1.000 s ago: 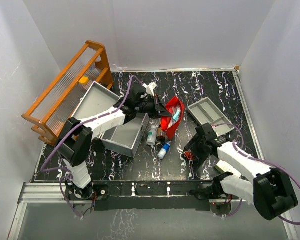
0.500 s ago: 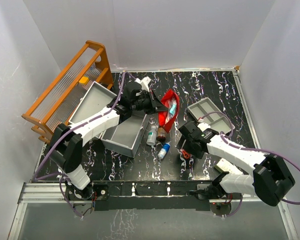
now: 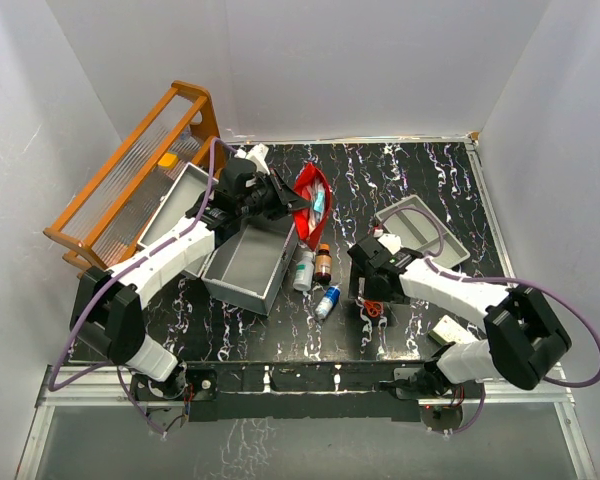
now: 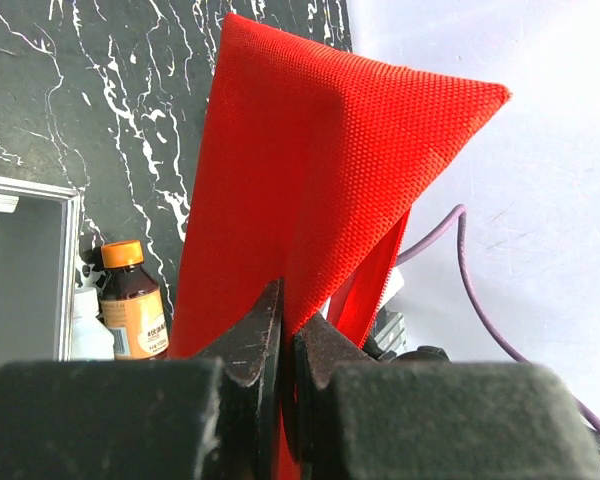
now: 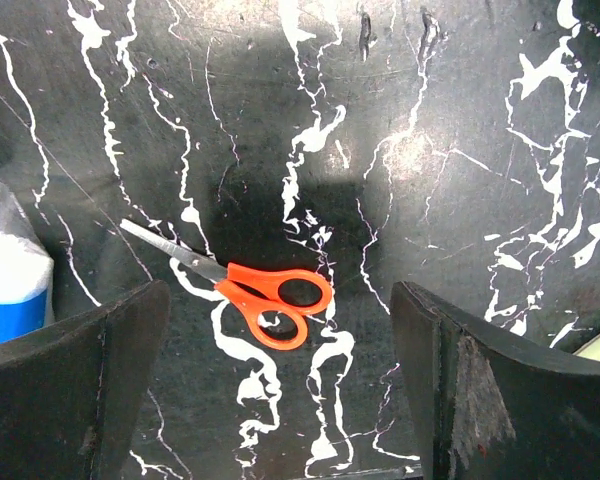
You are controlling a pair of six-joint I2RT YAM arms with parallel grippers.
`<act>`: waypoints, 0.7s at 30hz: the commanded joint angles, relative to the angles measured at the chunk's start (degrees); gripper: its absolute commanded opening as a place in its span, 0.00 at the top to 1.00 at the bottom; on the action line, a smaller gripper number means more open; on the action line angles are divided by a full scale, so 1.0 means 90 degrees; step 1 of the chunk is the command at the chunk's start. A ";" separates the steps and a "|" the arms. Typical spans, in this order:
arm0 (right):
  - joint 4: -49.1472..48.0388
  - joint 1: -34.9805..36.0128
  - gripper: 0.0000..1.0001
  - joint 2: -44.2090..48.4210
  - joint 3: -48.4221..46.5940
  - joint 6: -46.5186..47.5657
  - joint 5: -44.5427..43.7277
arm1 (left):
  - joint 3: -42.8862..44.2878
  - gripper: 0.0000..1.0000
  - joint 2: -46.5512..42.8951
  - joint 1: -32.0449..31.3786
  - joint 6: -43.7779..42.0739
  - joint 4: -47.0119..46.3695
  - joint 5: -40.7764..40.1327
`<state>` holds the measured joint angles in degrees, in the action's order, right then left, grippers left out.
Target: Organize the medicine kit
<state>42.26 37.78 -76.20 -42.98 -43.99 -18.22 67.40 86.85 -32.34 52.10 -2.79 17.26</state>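
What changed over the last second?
Left pincer, shut on the red pouch, carried it toward the far left, uncovering a brown bottle. Right pincer swung left and opened over the orange scissors. Medicine kit, divided tray, other bottles unchanged.

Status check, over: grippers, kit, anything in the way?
Left gripper shut on red pouch. Right gripper open over orange scissors. Medicine kit open. Bottles loose beside it.
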 commanded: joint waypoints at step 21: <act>-0.0676 -0.1046 0.49 -0.0410 0.0215 0.0193 0.0564 | 0.0075 1.00 -0.0181 0.0059 0.0032 -0.0203 0.0224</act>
<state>38.30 30.20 -81.14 -42.46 -41.52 -14.83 67.40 86.74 -32.03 52.31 -2.94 17.47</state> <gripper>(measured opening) 0.570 0.018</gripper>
